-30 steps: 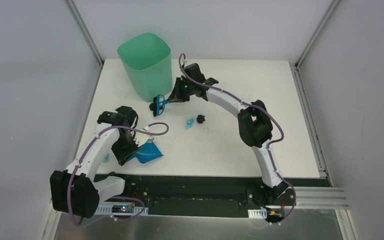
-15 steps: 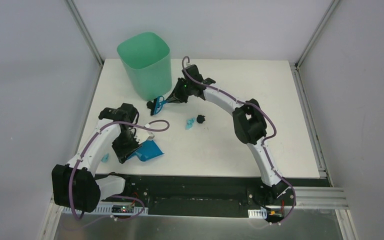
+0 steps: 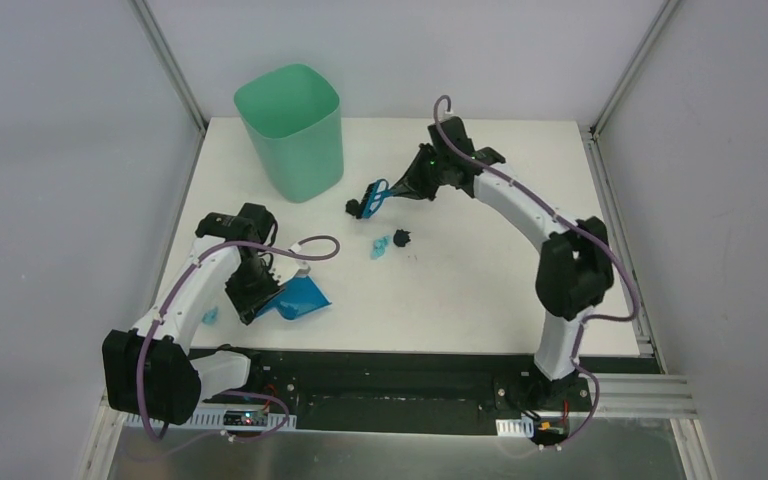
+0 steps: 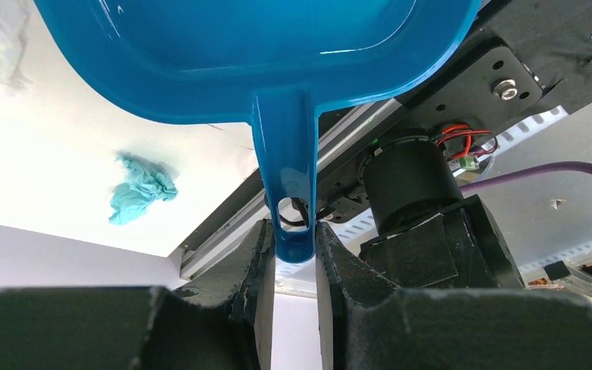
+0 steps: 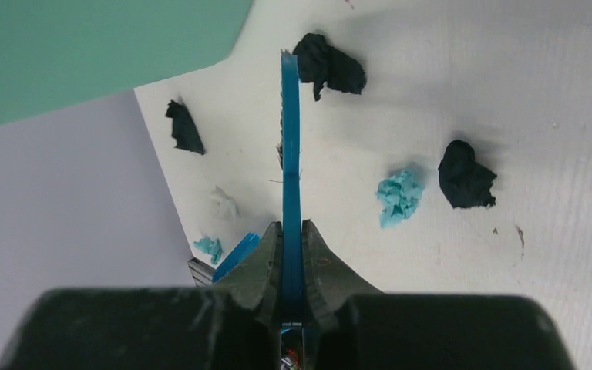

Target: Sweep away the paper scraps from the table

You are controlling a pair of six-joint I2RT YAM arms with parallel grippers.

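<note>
My left gripper (image 3: 260,291) (image 4: 294,240) is shut on the handle of the blue dustpan (image 3: 298,297) (image 4: 254,54), which lies near the table's (image 3: 480,290) front left. My right gripper (image 3: 407,188) (image 5: 291,231) is shut on the blue hand brush (image 3: 373,197) (image 5: 290,146), held right of the bin. Paper scraps lie loose on the table. A black one (image 3: 352,207) (image 5: 328,66) is at the brush tip. A light blue one (image 3: 380,245) (image 5: 399,196) and a black one (image 3: 401,238) (image 5: 465,174) sit mid-table. Another light blue wad (image 3: 210,315) (image 4: 142,186) rests left of the dustpan.
A mint-green bin (image 3: 293,130) (image 5: 100,54) stands at the table's back left. The right wrist view also shows a black scrap (image 5: 184,128) and a white scrap (image 5: 222,203) near the table's left edge. Metal frame posts stand at the back corners.
My right arm has swung to the right with the brush, away from the bin's front toward the back middle of the table. The left arm and dustpan have barely shifted.
</note>
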